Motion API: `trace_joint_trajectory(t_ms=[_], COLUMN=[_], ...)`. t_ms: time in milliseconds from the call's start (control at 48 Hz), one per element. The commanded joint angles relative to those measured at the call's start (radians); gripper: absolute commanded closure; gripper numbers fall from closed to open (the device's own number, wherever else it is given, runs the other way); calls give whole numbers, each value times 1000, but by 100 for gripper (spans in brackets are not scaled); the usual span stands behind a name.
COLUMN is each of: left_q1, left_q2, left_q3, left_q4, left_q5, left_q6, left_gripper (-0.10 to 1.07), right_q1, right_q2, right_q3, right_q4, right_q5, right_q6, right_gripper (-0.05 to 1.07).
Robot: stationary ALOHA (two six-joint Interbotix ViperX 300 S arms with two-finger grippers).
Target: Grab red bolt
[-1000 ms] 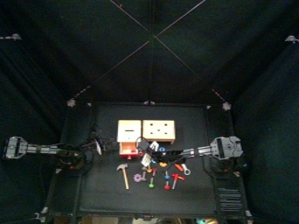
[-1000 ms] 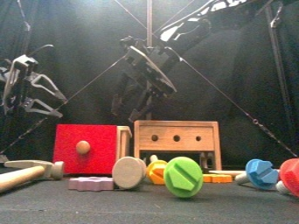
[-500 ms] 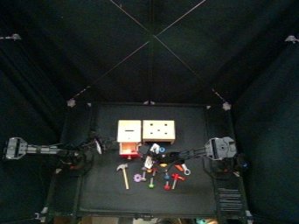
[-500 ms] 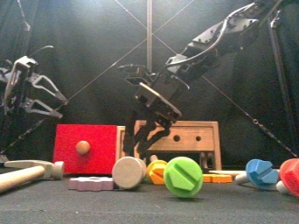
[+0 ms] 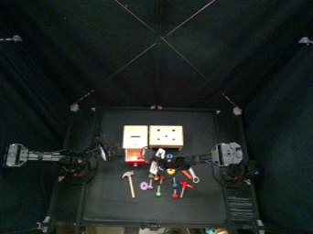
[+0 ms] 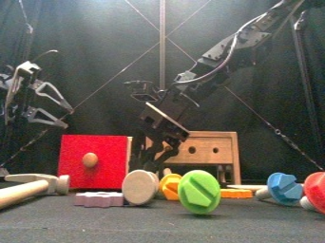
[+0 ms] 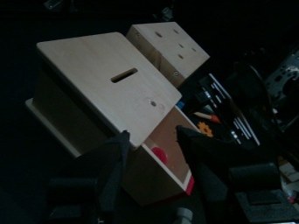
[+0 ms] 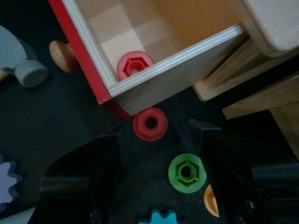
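Hovering jaws-down, the right gripper [image 8: 156, 156] is spread wide and empty, and only its wrist view shows a red bolt [image 8: 149, 124] head on the black table [image 8: 70, 131] between the jaws, plus a second red bolt [image 8: 133, 65] inside the open red-fronted drawer [image 8: 140, 35] and one green bolt [image 8: 184, 170] near the right-hand jaw. Front view hides both red ones behind the red drawer front [image 6: 94, 159] and shows instead a big green bolt [image 6: 199, 191] at 6 o'clock, a blue bolt [image 6: 284, 186] at 4, a wooden hammer [image 6: 23, 193] at 8, and two wooden boxes [image 5: 153, 137]. Left gripper [image 7: 152, 153] rests at 9 o'clock, jaws apart, holding nothing.
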Motion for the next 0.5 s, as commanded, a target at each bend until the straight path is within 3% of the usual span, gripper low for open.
trace_joint_trajectory(t_ms=[0, 479], left_q1=[3, 5], left_q2=[2, 2], left_q3=[-20, -15], left_q4=[5, 5], left_q5=[-3, -3], left_q6=[3, 3], left_gripper=[13, 13], right_q1=[-8, -11], right_q2=[-12, 37], right_q3=[-29, -51], right_q4=[-3, 14], right_q5=[-5, -8], right_q6=[0, 0], right_gripper=[13, 13])
